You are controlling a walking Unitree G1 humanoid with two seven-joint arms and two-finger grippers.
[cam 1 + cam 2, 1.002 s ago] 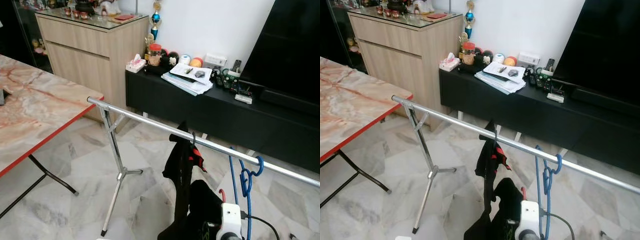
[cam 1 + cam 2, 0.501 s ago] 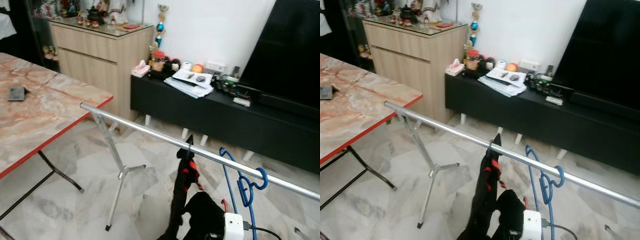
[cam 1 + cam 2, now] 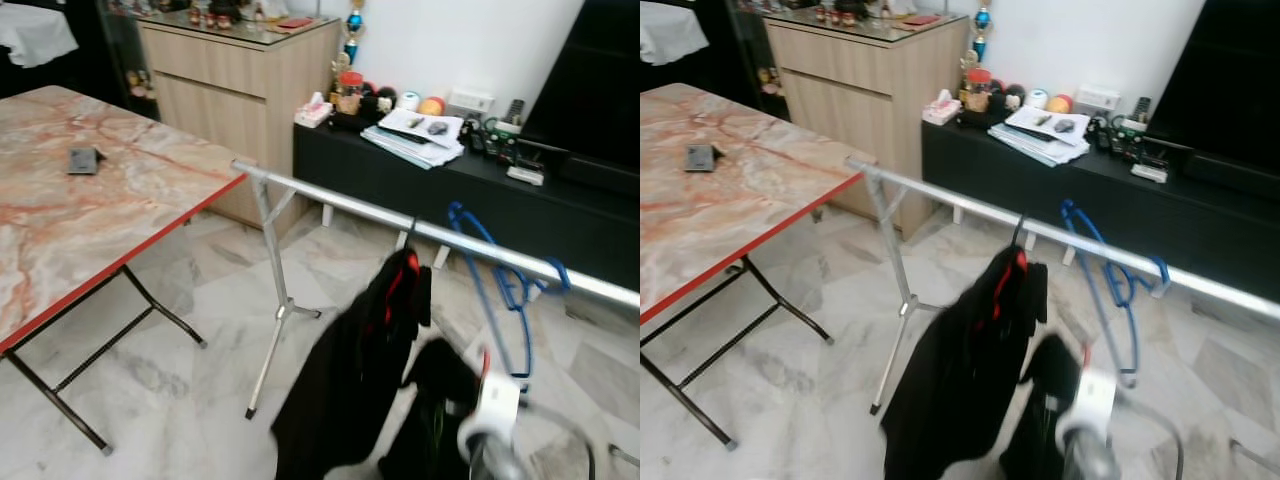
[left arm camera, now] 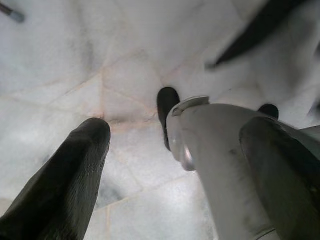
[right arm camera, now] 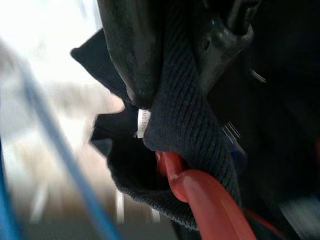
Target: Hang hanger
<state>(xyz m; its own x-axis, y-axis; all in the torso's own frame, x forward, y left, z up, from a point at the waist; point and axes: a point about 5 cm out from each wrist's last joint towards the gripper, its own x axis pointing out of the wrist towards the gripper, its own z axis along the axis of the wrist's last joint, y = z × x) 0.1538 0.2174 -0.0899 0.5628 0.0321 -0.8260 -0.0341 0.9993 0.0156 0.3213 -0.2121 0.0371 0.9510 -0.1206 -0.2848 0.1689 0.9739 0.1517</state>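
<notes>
at the lower right of the head views, the right gripper (image 5: 170,100) rides just under the metal rail (image 3: 340,205), its black fingers (image 5: 130,50) pinched on dark knit cloth with the red hanger (image 5: 200,195) threaded through it — the wrist camera shows the cloth bunched between the pads and the red plastic curving out just below them. the step in hand looks like lifting this hanger to the rail, and doing it well probably means raising the hook above the rail before moving it across, aiming for the bare stretch between the black garment (image 3: 350,370) already hanging at the centre and the blue hanger (image 3: 500,275) hooked further right, so nothing tangles. the grip seems to be on cloth as much as plastic, so the hanger may swing or slip; a slow lift would be safer, and i would keep the pinch until the hook has settled over the rail. the red hanger is thin, smooth plastic, mostly buried in a dark ribbed garment with a small white label (image 5: 142,122); in the head views it is a red glint (image 3: 484,362) at the lower right, below the rail and apart from it. the left gripper (image 4: 135,130) hangs idle over the marble floor (image 4: 60,60), fingers spread with nothing between them.
</notes>
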